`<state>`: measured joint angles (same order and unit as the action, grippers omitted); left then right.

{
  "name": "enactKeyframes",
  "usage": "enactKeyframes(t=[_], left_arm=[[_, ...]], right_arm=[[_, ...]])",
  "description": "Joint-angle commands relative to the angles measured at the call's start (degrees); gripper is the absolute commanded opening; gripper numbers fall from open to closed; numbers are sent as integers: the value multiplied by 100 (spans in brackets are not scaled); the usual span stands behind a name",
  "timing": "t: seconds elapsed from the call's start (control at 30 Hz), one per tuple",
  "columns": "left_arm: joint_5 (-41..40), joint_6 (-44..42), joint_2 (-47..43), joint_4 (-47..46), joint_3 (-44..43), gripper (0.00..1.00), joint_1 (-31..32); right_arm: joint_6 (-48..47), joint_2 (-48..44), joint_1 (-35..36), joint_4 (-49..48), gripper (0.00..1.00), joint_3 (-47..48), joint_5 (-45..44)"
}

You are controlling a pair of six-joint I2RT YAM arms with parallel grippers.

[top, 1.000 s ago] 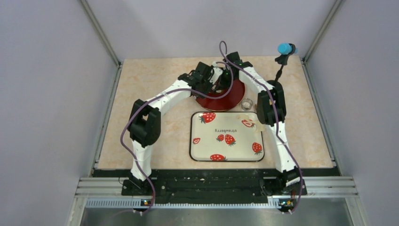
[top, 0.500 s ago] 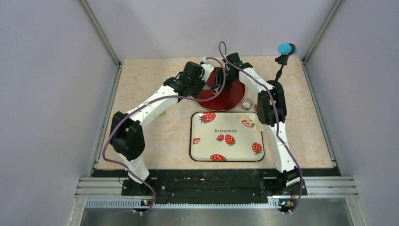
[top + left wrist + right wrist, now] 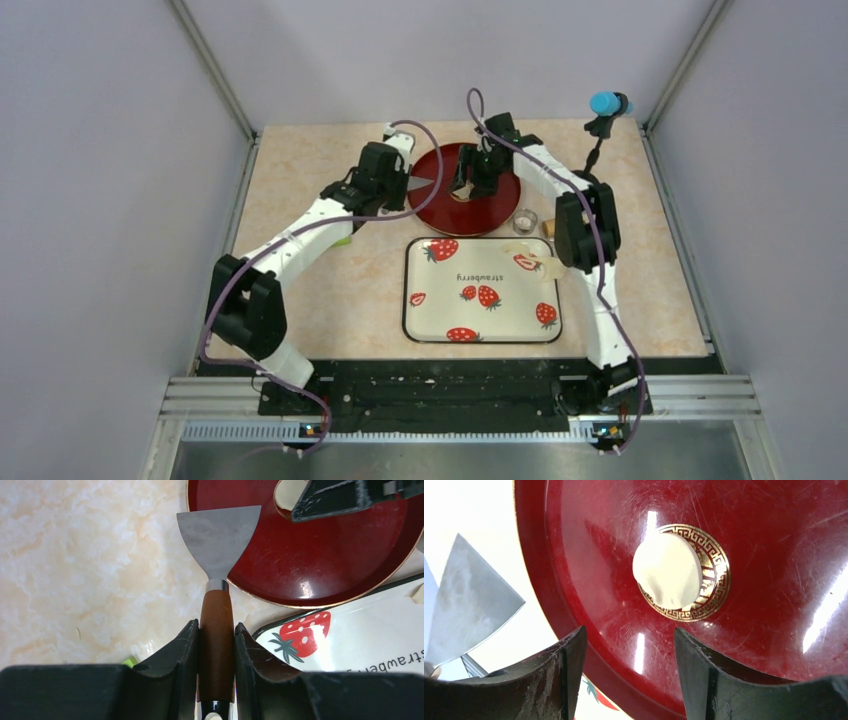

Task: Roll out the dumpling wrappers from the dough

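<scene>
Right jaws stand open over the dough lump point(image 3: 667, 570) at the red plate point(image 3: 774, 555) centre; left jaws grip the scraper point(image 3: 220, 532), whose blade, swept inward, might tear it

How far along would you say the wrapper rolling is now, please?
Done: flat dumpling wrappers lie at the right edge of the strawberry tray. In hand: the left gripper holds the scraper at the plate's edge; the right gripper hovers open above the dough lump. Left: the dough lump on the red plate is still to be rolled.

Cream dough lump on dark red plate point(image 3: 774, 630) (gold key-pattern centre); strawberry-printed white tray point(image 3: 510, 325).
</scene>
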<state>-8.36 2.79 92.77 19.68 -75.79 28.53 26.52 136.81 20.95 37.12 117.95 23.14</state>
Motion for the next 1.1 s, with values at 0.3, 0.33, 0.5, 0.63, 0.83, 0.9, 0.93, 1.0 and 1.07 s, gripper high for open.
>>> enactKeyframes(t=[0.3,0.33,0.5,0.63,0.83,0.9,0.93,1.0,1.07], left_arm=[[278,1545,-1424,-1426,1515,0,-615],[282,1572,-1526,-1443,1640,0,-651],[198,1511,-2082,-1299,2233,0,-742],[156,1506,-2562,-1144,2713,0,-762],[218,1587,-3037,-946,3386,0,-765],[180,1577,-3110,-834,3525,0,-763],[197,1568,-3112,-752,3546,0,-766],[396,1520,-3046,-610,3570,0,-758],[553,1654,-2903,-569,3607,0,-757]], right_arm=[[-369,-1570,58,-263,79,-1008,-10],[-433,-1694,59,-248,81,-1117,-48],[-736,-2507,45,-158,89,-1837,-248],[-818,-3239,-4,-110,94,-2587,-398],[-830,-4091,-71,-109,99,-3725,-431],[-825,-4314,-70,-109,99,-4016,-449],[-818,-4414,-66,-103,99,-4142,-456],[-811,-4566,-74,-86,99,-4364,-490],[-803,-4697,-76,-90,99,-4561,-519]])
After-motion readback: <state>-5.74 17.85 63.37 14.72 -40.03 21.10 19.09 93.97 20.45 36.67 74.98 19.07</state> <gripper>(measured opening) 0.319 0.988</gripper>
